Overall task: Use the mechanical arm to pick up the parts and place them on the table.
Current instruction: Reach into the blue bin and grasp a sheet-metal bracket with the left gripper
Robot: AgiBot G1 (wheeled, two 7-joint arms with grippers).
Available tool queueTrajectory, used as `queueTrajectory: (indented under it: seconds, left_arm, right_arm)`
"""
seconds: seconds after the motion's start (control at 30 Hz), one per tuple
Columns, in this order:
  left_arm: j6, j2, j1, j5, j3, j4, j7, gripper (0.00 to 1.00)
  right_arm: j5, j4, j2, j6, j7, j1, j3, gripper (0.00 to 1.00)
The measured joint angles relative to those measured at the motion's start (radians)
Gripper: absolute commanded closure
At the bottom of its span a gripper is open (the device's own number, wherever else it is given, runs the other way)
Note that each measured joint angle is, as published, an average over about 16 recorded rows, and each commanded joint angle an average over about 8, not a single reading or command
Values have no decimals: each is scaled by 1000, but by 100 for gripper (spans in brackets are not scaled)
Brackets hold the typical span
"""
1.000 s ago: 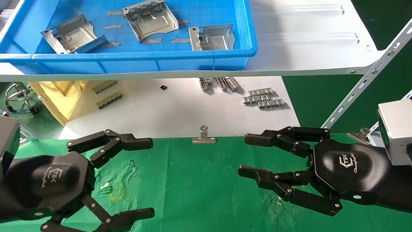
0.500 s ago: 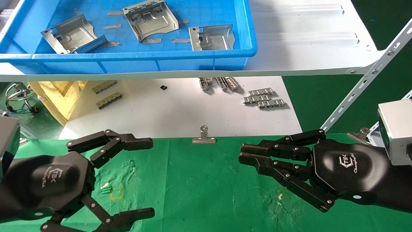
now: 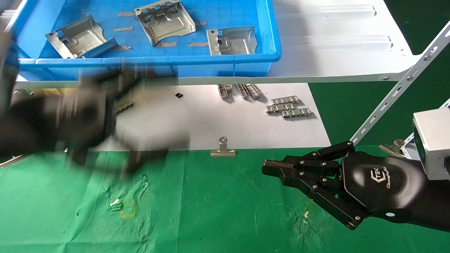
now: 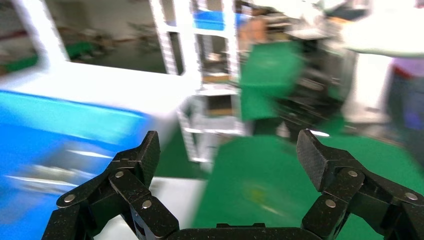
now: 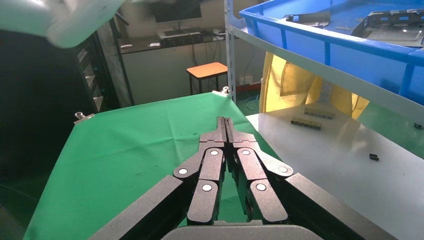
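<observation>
Three silver stamped parts (image 3: 79, 37) (image 3: 164, 21) (image 3: 232, 41) lie in a blue bin (image 3: 140, 61) on the white shelf. My left gripper (image 3: 158, 114) is a blur in the head view, raised just below the bin's front wall. Its jaws stand wide open and empty in the left wrist view (image 4: 230, 150). My right gripper (image 3: 267, 167) hovers well above the green table (image 3: 218, 211) at the right. It is shut on nothing, with its fingertips pressed together in the right wrist view (image 5: 225, 122).
A white sheet (image 3: 197, 119) beyond the green cloth carries ridged metal strips (image 3: 288, 107) and a small black piece (image 3: 179, 95). A silver binder clip (image 3: 222, 149) sits on the cloth's far edge. The shelf's slanted white brace (image 3: 397, 91) runs past the right arm.
My left gripper has swung up and away from the green cloth towards the blue bin, still open. My right gripper has closed from open to fully shut.
</observation>
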State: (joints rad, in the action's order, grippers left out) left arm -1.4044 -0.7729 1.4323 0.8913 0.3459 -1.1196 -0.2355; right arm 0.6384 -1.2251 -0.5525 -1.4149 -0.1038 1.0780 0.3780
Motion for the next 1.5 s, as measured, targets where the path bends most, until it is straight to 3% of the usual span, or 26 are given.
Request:
queueTrajectory:
  seconds: [0.27, 0.47, 0.53, 0.67, 0.73, 0.8, 0.9, 0.97, 1.5]
  left_arm:
    - [136, -211, 368, 247, 114, 385, 13, 0]
    - [288, -365, 563, 420, 197, 681, 51, 3]
    - [341, -407, 605, 464, 218, 763, 60, 20]
    - [435, -475, 663, 535, 255, 894, 73, 70]
    - [467, -500, 681, 561, 270, 942, 77, 92]
    - [490, -519, 695, 581, 283, 982, 79, 100]
    - [512, -540, 710, 601, 296, 1027, 80, 100]
    - [521, -548, 717, 611, 302, 1047, 80, 100]
    - [583, -561, 722, 644, 327, 1097, 79, 100]
  right_arm:
    - [0, 0, 0, 0, 0, 0, 0, 100]
    - [0, 0, 0, 0, 0, 0, 0, 100]
    - [0, 0, 0, 0, 0, 0, 0, 100]
    - [0, 0, 0, 0, 0, 0, 0, 97]
    - [0, 0, 0, 0, 0, 0, 0, 77]
    - [0, 0, 0, 0, 0, 0, 0, 52]
    - [0, 0, 0, 0, 0, 0, 0, 15]
    - [0, 0, 0, 0, 0, 0, 0, 1]
    - [0, 0, 0, 0, 0, 0, 0, 0]
